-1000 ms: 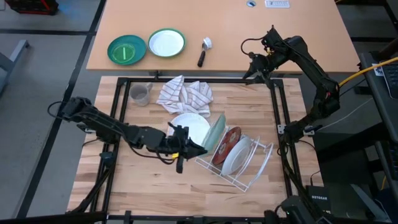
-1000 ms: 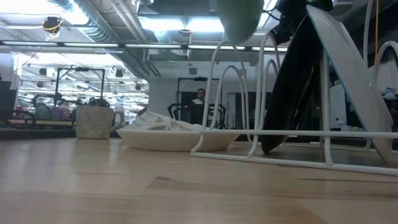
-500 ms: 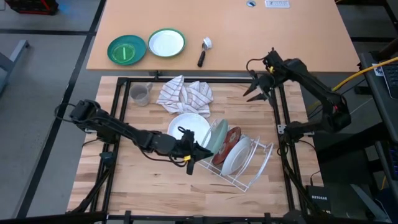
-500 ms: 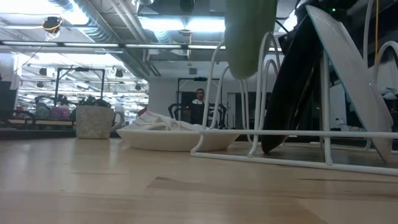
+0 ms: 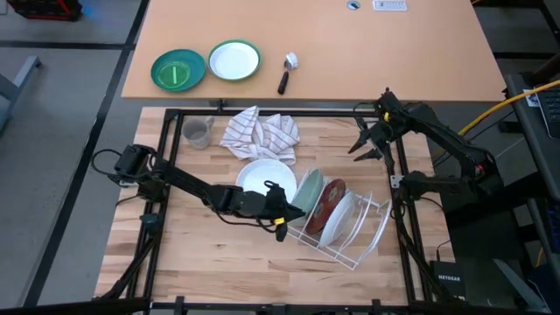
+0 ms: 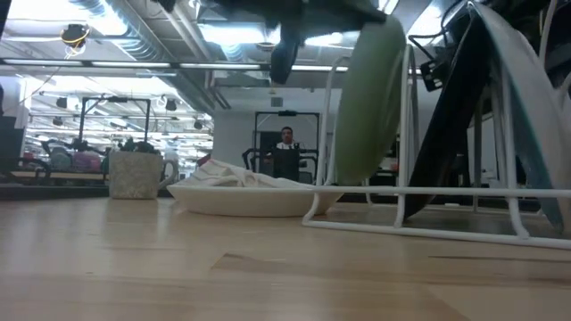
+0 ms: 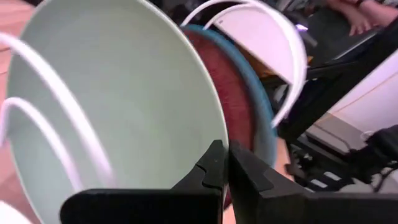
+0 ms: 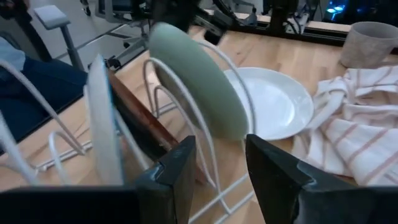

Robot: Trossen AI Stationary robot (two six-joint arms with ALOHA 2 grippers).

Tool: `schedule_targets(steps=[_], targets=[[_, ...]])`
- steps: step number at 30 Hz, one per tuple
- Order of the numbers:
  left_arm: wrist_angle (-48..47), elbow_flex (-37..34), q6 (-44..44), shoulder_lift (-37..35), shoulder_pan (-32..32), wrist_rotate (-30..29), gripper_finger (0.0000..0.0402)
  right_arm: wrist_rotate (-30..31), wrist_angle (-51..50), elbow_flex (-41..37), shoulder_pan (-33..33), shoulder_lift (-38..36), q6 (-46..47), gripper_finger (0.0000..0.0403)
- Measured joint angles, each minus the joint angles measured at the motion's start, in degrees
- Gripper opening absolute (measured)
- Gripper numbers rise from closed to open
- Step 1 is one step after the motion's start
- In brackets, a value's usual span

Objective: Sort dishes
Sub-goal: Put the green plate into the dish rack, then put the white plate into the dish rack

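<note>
A light green plate [image 5: 308,191] stands tilted in the first slot of a white wire rack [image 5: 354,234]. Behind it stand a dark red plate [image 5: 328,199] and a white plate [image 5: 346,219]. My left gripper [image 5: 287,208] reaches in from the table's left and is shut on the light green plate [image 7: 124,106]. Another white plate [image 5: 262,173] lies flat on the table beside the rack. My right gripper [image 5: 371,144] hangs open and empty near the far right corner of the frame; its fingers [image 8: 176,171] point toward the rack. My left gripper pinches the light green plate's rim [image 7: 219,127] between its two fingers, one on the plate's face and one on its back. The fingers come from the table's left, at the upper part of the rim [image 6: 379,27]. The plate stands tilted between the rack's wire loops.
A striped towel [image 5: 260,131] and a small grey mug [image 5: 198,133] lie at the far side of the wooden board. A green plate [image 5: 178,70], a green-rimmed white plate [image 5: 234,60] and a black-handled tool [image 5: 286,73] lie on the far table. A person [image 6: 285,143] stands in the room behind.
My left gripper has carried the light green plate toward the table's right and down into the rack's first slot, beside the dark red plate. The rack has slid a little to the right. My right gripper has moved from the far edge toward the near side, staying open.
</note>
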Motion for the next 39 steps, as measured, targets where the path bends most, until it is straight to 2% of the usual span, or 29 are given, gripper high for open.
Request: schedule_targets(steps=[7,12,16,21,26,33,39], targets=[[-4.84,0.0,-0.54,2.0,1.4,0.14,0.0002,-3.42,0.14,-3.63,0.0,-5.03,0.0,0.0145],[-7.79,0.02,-0.38,2.08,2.11,-0.06,0.0022,-4.93,-0.13,-4.07,0.0,-7.84,0.0,0.0145],[-7.33,0.0,1.86,2.06,2.28,-0.21,0.0053,-6.66,-0.21,-4.07,0.0,-9.72,0.0,0.0145],[-7.31,0.0,4.49,2.02,2.28,0.35,0.011,-7.0,-0.24,-4.07,0.0,-11.93,0.0,0.0145],[-7.31,-0.01,10.3,1.97,2.07,2.14,0.0152,-6.89,-0.28,-4.08,0.0,-13.56,0.0,0.0145],[-8.56,-0.07,15.47,1.27,1.51,2.82,0.0162,-3.78,-0.26,-4.07,-0.02,-14.43,-0.09,0.0145],[-18.26,-0.07,13.3,-2.84,1.13,2.82,0.0162,-2.39,-0.26,-4.07,-0.02,-14.46,-0.18,0.0145]])
